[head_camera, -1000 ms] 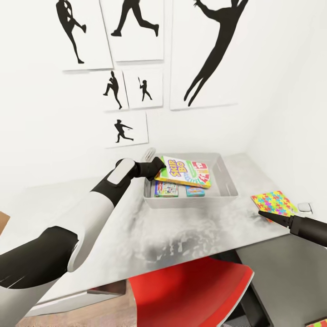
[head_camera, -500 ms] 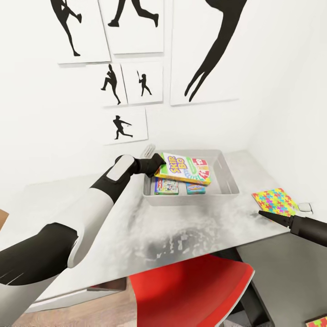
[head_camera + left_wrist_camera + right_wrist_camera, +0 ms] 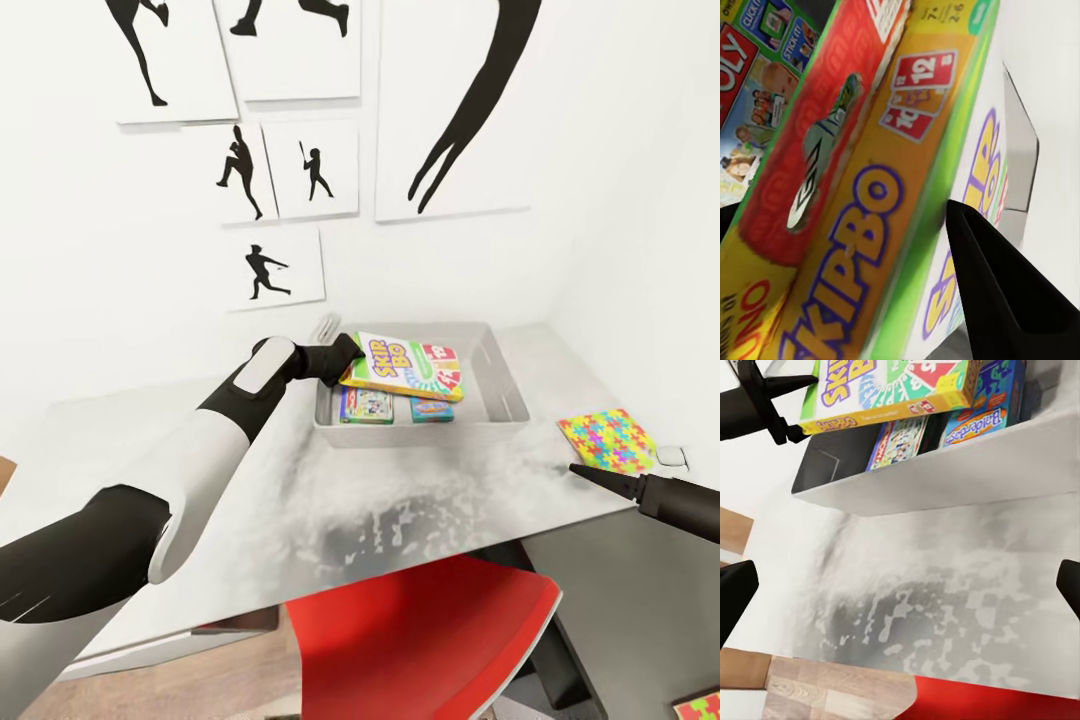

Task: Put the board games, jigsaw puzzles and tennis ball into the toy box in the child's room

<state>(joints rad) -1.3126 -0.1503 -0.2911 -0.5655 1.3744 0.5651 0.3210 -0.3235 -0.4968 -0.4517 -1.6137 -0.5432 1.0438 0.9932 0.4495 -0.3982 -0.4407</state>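
Observation:
My left gripper (image 3: 342,362) is shut on the end of the SKIP-BO board game (image 3: 405,367), which hangs tilted over the pale grey toy box (image 3: 503,375). One black finger (image 3: 1009,300) presses on the box's face (image 3: 862,225). In the toy box lie the MONOPOLY game (image 3: 365,406) and a smaller blue game (image 3: 432,409). A jigsaw puzzle (image 3: 605,440) lies on the table (image 3: 400,500) to the right. Just in front of it, my right gripper (image 3: 588,471) hovers open and holds nothing. A second puzzle's corner (image 3: 700,707) shows on the dark wing. The tennis ball is out of view.
A red chair (image 3: 430,640) stands tucked under the table's front edge. The white wall with black silhouette pictures (image 3: 270,265) rises right behind the toy box. A small white object (image 3: 672,457) sits beside the puzzle. The dark grey wing (image 3: 630,590) runs along the right.
The head view has shifted, so everything sits a little higher in the picture. The SKIP-BO game stays held over the toy box. The right arm has not moved.

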